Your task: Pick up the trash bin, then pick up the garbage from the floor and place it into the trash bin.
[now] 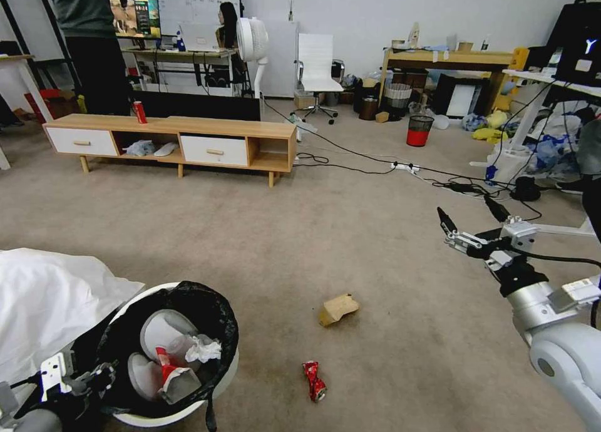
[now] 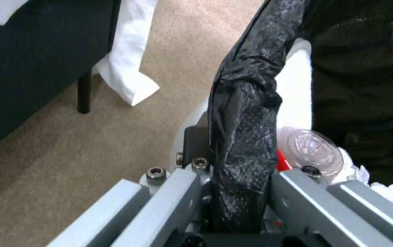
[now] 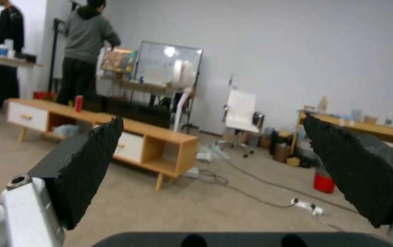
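The white trash bin [image 1: 229,364], lined with a black bag, is at the lower left of the head view. My left gripper [image 1: 94,379] is shut on its near rim. The left wrist view shows that gripper [image 2: 238,171] clamping the bag-covered rim of the trash bin [image 2: 295,85]. Inside lie a red-white wrapper [image 1: 168,369], a white tissue [image 1: 201,349] and a clear bottle [image 2: 311,149]. Garbage on the carpet: a crumpled brown paper bag [image 1: 338,308] and a crushed red can [image 1: 314,380]. My right gripper [image 1: 471,216] hangs open and empty, raised to the right of the paper bag, its black pads [image 3: 91,164] wide apart.
A white sheet [image 1: 50,300] lies left of the bin. A low wooden cabinet [image 1: 175,141] with an upright red can [image 1: 139,111] stands ahead. A red-and-black mesh wastebasket [image 1: 419,130], cables and a power strip [image 1: 407,166] lie farther right, with cluttered desks behind.
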Available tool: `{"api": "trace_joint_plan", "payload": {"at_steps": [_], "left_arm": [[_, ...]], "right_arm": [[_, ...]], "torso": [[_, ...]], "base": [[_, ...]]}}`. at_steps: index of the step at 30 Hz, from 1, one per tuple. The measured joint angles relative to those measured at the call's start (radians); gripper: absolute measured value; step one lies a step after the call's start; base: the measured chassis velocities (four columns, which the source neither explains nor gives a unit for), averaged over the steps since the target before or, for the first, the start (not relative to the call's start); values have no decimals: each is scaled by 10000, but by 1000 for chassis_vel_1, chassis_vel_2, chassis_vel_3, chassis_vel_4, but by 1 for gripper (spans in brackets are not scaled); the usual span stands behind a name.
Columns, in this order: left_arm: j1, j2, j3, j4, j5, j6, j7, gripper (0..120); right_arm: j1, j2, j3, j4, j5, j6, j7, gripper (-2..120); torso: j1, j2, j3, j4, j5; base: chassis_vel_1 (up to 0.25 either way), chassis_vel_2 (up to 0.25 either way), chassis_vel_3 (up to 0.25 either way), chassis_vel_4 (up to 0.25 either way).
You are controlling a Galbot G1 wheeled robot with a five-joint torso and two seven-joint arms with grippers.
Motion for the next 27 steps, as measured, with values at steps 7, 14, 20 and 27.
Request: {"api": "trace_joint_plan", "payload": {"at_steps": [7,14,20,27], "left_arm": [[-7,88,-62,-39,-67,0,1,1],[-355,346,351,200,-84,0,12,1],[-515,439,529,362,-61,0,25,1],[-622,495,653,568,4,0,45,1]], "right_arm": [[375,-729,-1695,649,771,-2257,557,100],[1016,-1370,-3997,1318,2726,-5765,2316,100],[2170,-873,-5954,766,3441,-6937,2947,100],[2687,-341,-7305,-420,4027,-7721,3299,100]], "torso": [[1,0,0,6,0],[1,-1,0,-3,1],[2,0,0,4,1],[2,0,1,2,-2]], "base": [[0,0,0,0],[0,0,0,0],[0,0,0,0],[0,0,0,0]]}}
